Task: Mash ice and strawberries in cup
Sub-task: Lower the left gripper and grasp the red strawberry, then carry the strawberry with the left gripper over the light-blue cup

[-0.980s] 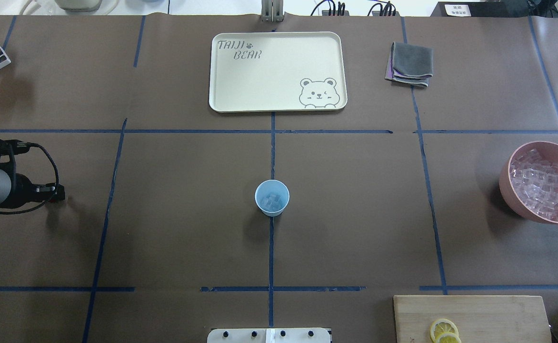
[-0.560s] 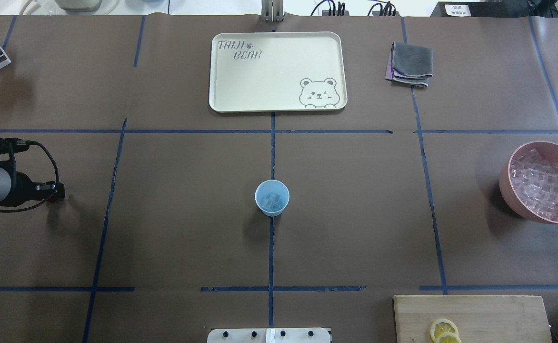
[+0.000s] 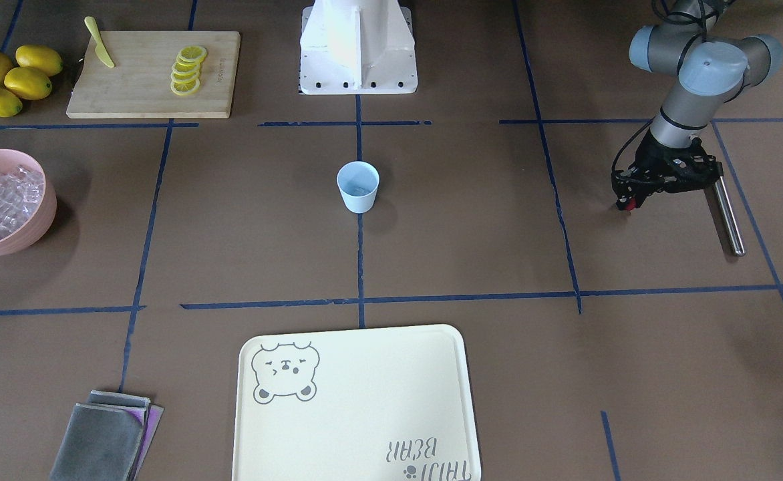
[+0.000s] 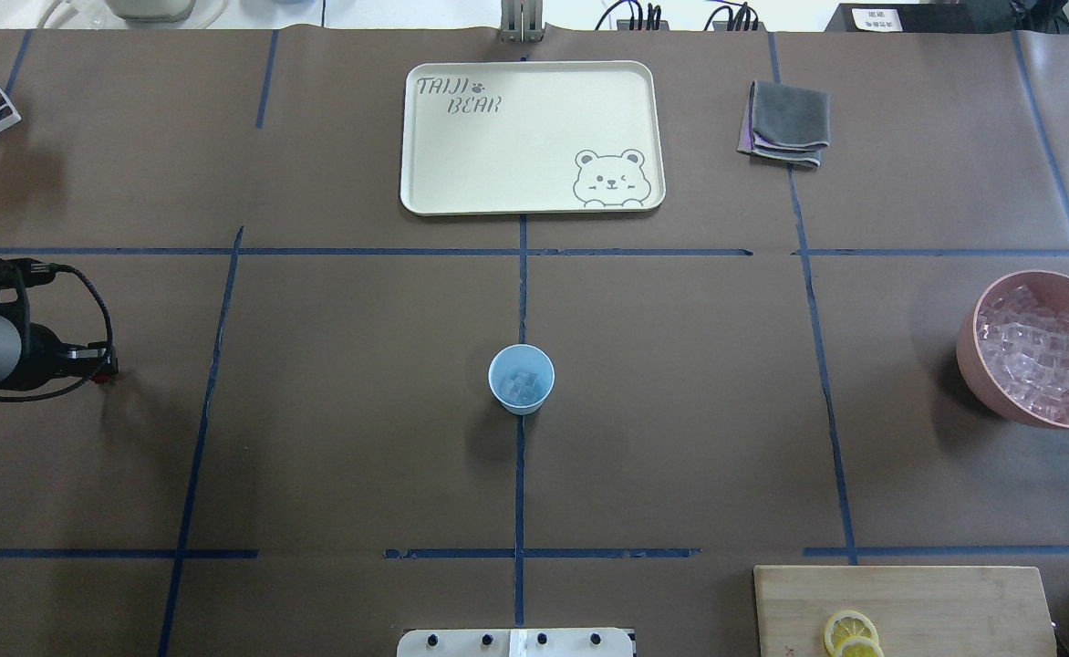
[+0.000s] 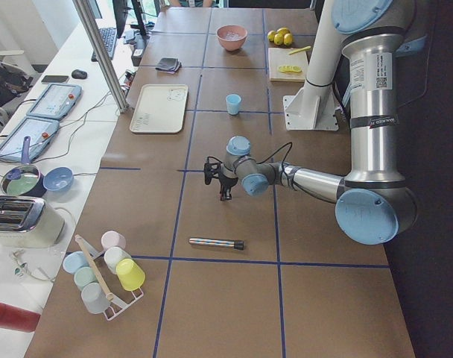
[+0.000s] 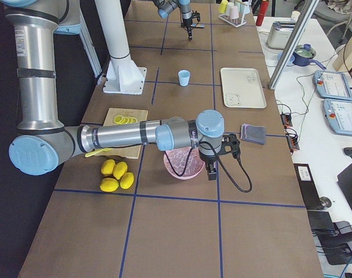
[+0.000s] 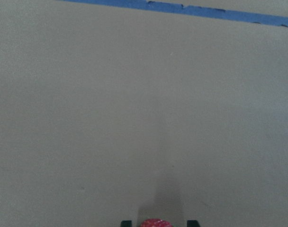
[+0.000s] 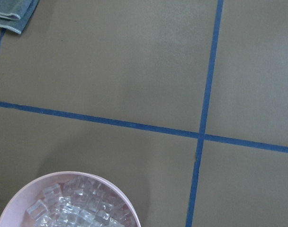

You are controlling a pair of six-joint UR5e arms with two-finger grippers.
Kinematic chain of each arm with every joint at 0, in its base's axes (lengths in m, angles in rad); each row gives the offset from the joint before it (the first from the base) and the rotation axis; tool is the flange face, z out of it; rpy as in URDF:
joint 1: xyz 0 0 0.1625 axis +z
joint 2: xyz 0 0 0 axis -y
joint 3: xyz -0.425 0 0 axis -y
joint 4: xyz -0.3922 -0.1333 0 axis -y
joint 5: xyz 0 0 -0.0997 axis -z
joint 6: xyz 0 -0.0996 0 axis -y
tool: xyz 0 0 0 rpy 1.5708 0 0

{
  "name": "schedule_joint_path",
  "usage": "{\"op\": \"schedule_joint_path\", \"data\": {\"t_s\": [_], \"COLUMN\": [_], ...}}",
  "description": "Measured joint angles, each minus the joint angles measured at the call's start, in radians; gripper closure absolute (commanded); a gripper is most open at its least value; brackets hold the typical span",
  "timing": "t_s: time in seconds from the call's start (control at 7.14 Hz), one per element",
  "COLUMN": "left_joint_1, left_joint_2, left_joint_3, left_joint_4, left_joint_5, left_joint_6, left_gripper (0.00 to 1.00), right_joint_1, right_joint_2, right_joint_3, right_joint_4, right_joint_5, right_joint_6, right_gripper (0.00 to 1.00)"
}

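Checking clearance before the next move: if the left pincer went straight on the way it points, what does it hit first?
Probably the bare table. The left pincer, shut on the strawberry, points down, and its wrist view shows only brown surface ahead. The cup sits well off to the side.

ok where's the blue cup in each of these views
Exterior front-facing: cup at centre, slightly high, on the middle tape line.
Overhead exterior: centre, slightly low.
Exterior left: upper middle.
Exterior right: upper middle.
Left wrist-mounted: not in it.
Right wrist-mounted: not in it.
Landmark: the bear tray lies beyond it on the operators' side.
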Motion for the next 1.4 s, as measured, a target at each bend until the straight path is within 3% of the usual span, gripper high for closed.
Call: {"op": "schedule_joint_path", "data": {"t_s": [0.28,0.56,0.98,1.4], "left_joint_1": [-0.066,-0.103,-0.057,0.093], "left_joint_2": [-0.015,-0.092,-0.421,-0.685], "left_joint_3": [-0.057,-0.190,-0.283,-0.187], "left_joint_4": [0.083,0.307,0.718,0.788], "left_joint_5": [-0.038,-0.091,-0.113,-0.107], "left_joint_6": [0.006,0.012,-0.069,-0.246], "left_gripper": [1.00,1.00,1.00,1.00], "right_joint_1": [0.003,0.013,0.029,0.045], "right_joint_2": [-0.007,-0.022,-0.034,-0.044], "right_joint_3": [0.000,-0.003,-0.006,-0.043], "right_joint_4": [0.000,0.000,0.001,0.006], "right_joint_5": [0.002,0.002,-0.002,-0.010], "right_joint_6": [-0.001,-0.003,-0.007,-0.040], "right_gripper": [0.01,0.01,0.01,0.01]}}
